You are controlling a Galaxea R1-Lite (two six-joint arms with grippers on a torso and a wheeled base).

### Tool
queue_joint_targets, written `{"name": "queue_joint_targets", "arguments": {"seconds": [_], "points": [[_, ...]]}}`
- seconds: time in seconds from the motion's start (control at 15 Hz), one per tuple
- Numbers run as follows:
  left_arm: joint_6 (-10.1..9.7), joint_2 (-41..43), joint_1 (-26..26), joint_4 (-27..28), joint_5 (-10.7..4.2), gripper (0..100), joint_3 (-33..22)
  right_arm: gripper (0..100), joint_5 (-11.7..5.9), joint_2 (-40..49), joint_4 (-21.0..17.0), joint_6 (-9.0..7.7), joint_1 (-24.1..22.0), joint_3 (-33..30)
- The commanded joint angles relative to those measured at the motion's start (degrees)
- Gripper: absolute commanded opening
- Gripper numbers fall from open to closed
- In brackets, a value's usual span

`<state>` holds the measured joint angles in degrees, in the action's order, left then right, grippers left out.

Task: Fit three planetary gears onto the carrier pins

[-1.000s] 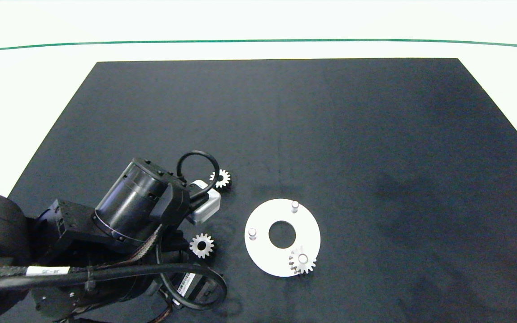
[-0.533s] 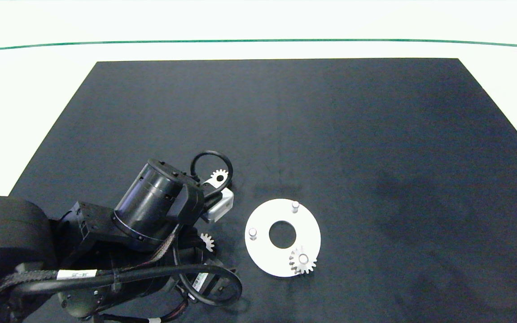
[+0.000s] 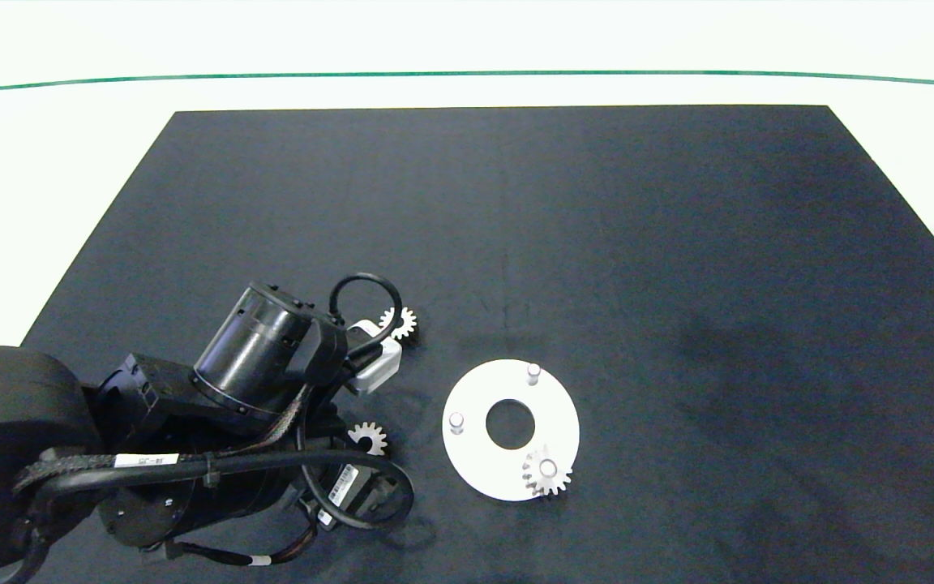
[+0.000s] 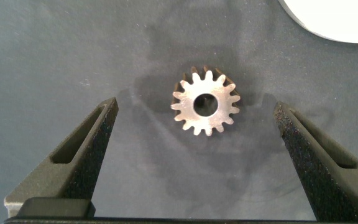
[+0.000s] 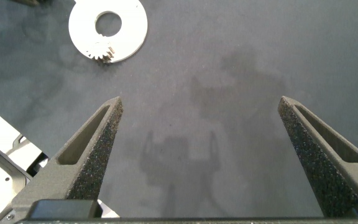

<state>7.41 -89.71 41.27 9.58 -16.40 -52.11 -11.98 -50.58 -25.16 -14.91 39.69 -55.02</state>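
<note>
Left wrist view showed the left gripper [image 4: 194, 155] poised over one loose planetary gear [image 4: 205, 104], jaws spread wide with the gear lying flat between them and clear of both fingers; nothing was held. From the head view, that gear [image 3: 367, 438] lay on the mat just beside the white disc [image 3: 479, 466], partly hidden under the arm. A second loose gear [image 3: 402, 323] lay farther back, near the wrist camera housing. The third gear [image 3: 546, 472] sat on the nearest carrier pin; the two other pins [image 3: 533, 372] [image 3: 456, 421] stood bare.

In my judgement the step in hand was the pickup. Done well, it called for centring the fingers on the gear, lowering until the pads bracketed the teeth, then closing squarely so the thin part would not tip or skid. The bore should stay level for seating on a pin.

The right gripper [image 5: 201, 155] hung idle, well apart to the disc's right, jaws wide and empty.

The work surface was a dark matte mat [image 3: 678, 243] on a white table [image 3: 70, 122], with a green line [image 3: 467, 74] along the far side.
</note>
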Motion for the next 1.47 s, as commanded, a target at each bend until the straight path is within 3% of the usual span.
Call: {"name": "queue_joint_targets", "arguments": {"seconds": [0.07, 0.87, 1.13, 1.47], "points": [[0.41, 0.68, -0.31, 0.09, -0.13, 100, 0.17, 100, -0.06, -0.13, 0.20, -0.12, 0.03, 0.17], [0.15, -0.64, 1.54, -2.02, 0.05, 100, 0.96, 100, -0.06, -0.31, 0.73, -0.56, 0.03, 1.14], [0.32, -1.70, 2.15, -2.90, 0.93, 100, 0.61, 100, -0.06, -0.57, 1.52, -0.65, 0.03, 1.58], [0.41, -3.10, 2.06, -3.69, 1.10, 90, 0.87, 100, -0.06, -0.49, 1.52, -0.65, 0.12, 1.58]]}}
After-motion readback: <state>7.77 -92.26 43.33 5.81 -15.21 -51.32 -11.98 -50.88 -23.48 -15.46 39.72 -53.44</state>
